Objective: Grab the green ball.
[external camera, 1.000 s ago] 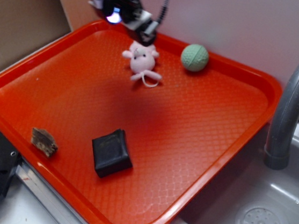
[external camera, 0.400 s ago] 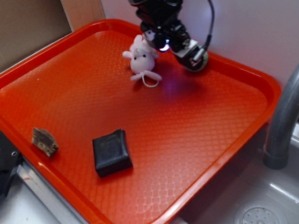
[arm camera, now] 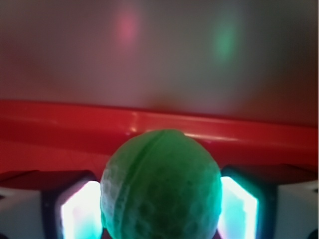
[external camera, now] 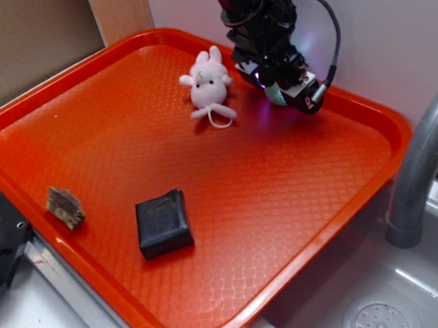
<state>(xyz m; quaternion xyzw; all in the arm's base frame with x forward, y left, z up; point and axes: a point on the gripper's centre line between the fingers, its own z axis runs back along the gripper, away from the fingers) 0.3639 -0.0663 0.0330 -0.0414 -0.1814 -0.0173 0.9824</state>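
A: Pincer (external camera: 288, 91) noted low at the far side of the tray. State of the fingers?

B: Seen apart in the wrist view, one lit finger (arm camera: 79, 211) on each side of the green ball (arm camera: 161, 185). No gap can be made out on either side; both are in contact with it.

A: Ball's place?

B: Straddled between the fingers, centred, resting on the tray floor just short of the far rim (arm camera: 149, 122). From the outside view only a sliver of the green ball (external camera: 275, 95) is seen under the pincer.

A: Step in hand?

B: Judged to be the grasp, the fingers already closed on the ball. Lifting is called for next, squarely, since a round ball may be squeezed out forward against the rim.

A: Surroundings?

B: Pink bunny (external camera: 209, 84) just left of the pincer, untouched. Black pad (external camera: 164, 223) and brown scrap (external camera: 64, 207) well apart, toward the near edge of the red tray (external camera: 299, 221).
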